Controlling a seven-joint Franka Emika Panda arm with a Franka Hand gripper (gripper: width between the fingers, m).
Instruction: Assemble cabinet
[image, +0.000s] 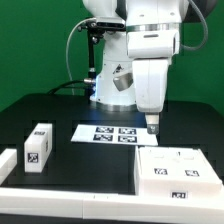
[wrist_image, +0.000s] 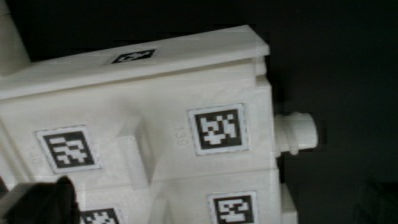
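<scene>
The cabinet is a large white box-like body with marker tags, lying on the black table at the exterior view's lower right. It fills the wrist view, showing several tags and a round white peg on its side. My gripper hangs just above and behind the cabinet's far left corner, touching nothing. In the wrist view the gripper looks open and empty. One dark finger shows at the edge, and the other is lost against the dark background.
The marker board lies flat in the middle of the table, to the left of the gripper. A small white block with tags stands at the left. A low white border rail runs along the front.
</scene>
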